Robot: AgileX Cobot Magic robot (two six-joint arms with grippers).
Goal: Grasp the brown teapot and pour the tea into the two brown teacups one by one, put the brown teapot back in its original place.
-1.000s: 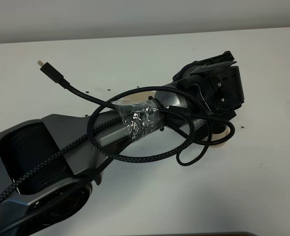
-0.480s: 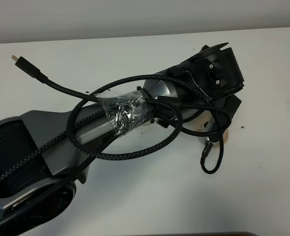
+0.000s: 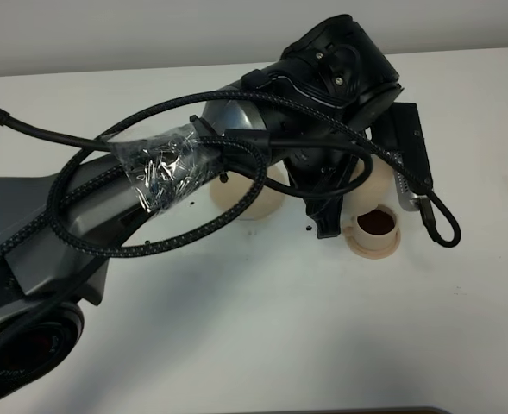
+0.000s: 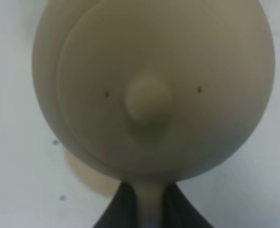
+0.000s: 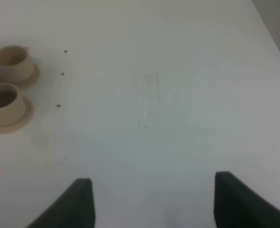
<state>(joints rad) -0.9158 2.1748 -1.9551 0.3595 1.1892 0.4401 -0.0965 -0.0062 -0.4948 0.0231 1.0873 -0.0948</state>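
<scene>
— What's hidden from you?
— On the high camera my left arm (image 3: 38,216) sprawls over nearly everything; only one teacup (image 3: 376,226), dark tea inside, shows clearly. The brown teapot (image 4: 149,85) fills the left wrist view, its spout hidden behind the body.
— Which way does it point?
— The handle points toward the left gripper (image 4: 149,211), which is clamped on it, and the knobbed lid faces the camera. It's smooth, round, matte tan ceramic (a blurred tan patch (image 4: 85,173) shows beneath). The right gripper (image 5: 151,204) gapes empty over the white table (image 5: 178,95).

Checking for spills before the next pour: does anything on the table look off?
Nothing big. A few small dark specks lie on the white table near the filled teacup and the other teacup, perhaps tea drops or dirt; I cannot tell. Both cups stand upright, with no puddle around them.
</scene>
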